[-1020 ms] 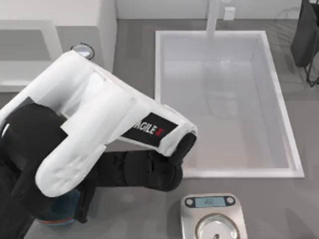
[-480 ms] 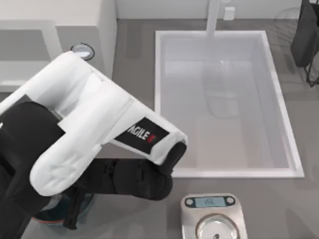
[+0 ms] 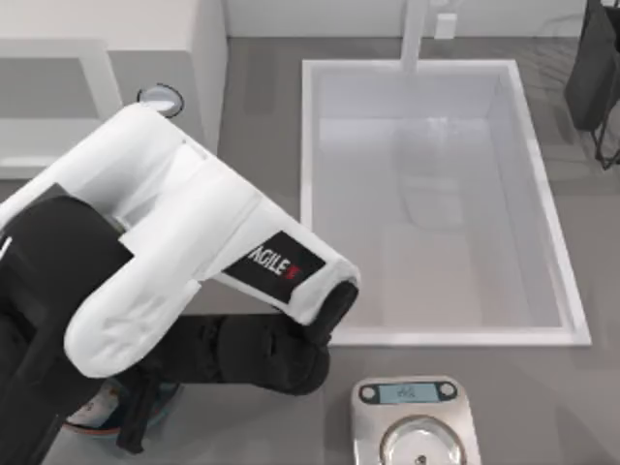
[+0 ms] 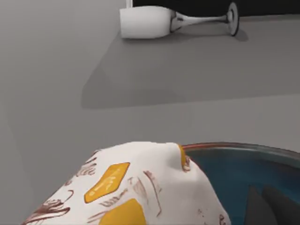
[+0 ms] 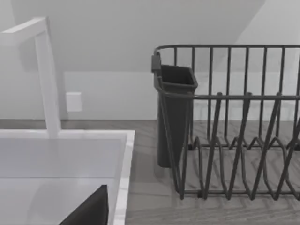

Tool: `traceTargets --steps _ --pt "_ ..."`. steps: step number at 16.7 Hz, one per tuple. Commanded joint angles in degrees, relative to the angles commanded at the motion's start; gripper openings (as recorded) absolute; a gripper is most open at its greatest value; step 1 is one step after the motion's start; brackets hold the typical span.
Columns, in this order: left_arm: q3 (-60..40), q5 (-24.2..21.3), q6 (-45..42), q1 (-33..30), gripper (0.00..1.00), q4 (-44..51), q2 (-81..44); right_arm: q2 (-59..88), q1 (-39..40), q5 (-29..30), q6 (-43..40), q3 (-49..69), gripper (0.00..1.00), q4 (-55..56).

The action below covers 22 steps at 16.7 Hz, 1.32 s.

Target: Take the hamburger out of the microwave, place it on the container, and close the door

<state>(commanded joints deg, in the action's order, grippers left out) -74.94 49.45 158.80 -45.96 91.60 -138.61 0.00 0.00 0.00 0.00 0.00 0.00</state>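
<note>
The hamburger (image 4: 136,187), a white wrapped lump with orange-yellow patches, lies close in the left wrist view against the rim of the container (image 4: 239,164), a bowl that is blue inside with a reddish-brown rim. From above, the container (image 3: 97,426) peeks out at the near left under my left arm, with a white bit of the hamburger (image 3: 92,409) in it. My left gripper (image 3: 136,426) hangs over it, mostly hidden by the arm. The microwave (image 3: 208,58) stands at the far left, its door (image 3: 102,82) swung out from the front.
A white sink (image 3: 436,329) with a faucet (image 3: 415,29) fills the middle right. A silver scale (image 3: 415,421) sits at the near edge. A wine glass (image 4: 154,21) lies on its side. A dark dish rack (image 5: 234,122) stands far right, near my parked right gripper (image 5: 89,211).
My left arm has shifted left and toward the near edge over the container. A white bit of the hamburger now shows at the container, where only blue showed before.
</note>
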Motion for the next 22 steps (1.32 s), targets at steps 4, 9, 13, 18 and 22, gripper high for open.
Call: traceTargets --steps 4,9,13,18,22 --pt "0.0 0.0 0.0 0.0 0.9 0.0 0.0 0.0 0.0 0.0 0.0 0.0 1.0 0.0" --pt "0.0 0.0 0.0 0.0 1.0 0.0 0.0 0.0 0.0 0.0 0.0 0.0 1.0 0.0" --pt "0.0 0.0 0.0 0.0 1.0 0.0 0.0 0.0 0.0 0.0 0.0 0.0 1.0 0.0" --pt "2.84 -0.87 -2.5 1.46 1.0 -2.22 4.96 0.0 0.0 0.0 0.0 0.0 1.0 0.0" --pt "12.19 -5.89 -15.38 5.97 1.0 -14.5 17.58 0.0 0.0 0.0 0.0 0.0 1.0 0.0"
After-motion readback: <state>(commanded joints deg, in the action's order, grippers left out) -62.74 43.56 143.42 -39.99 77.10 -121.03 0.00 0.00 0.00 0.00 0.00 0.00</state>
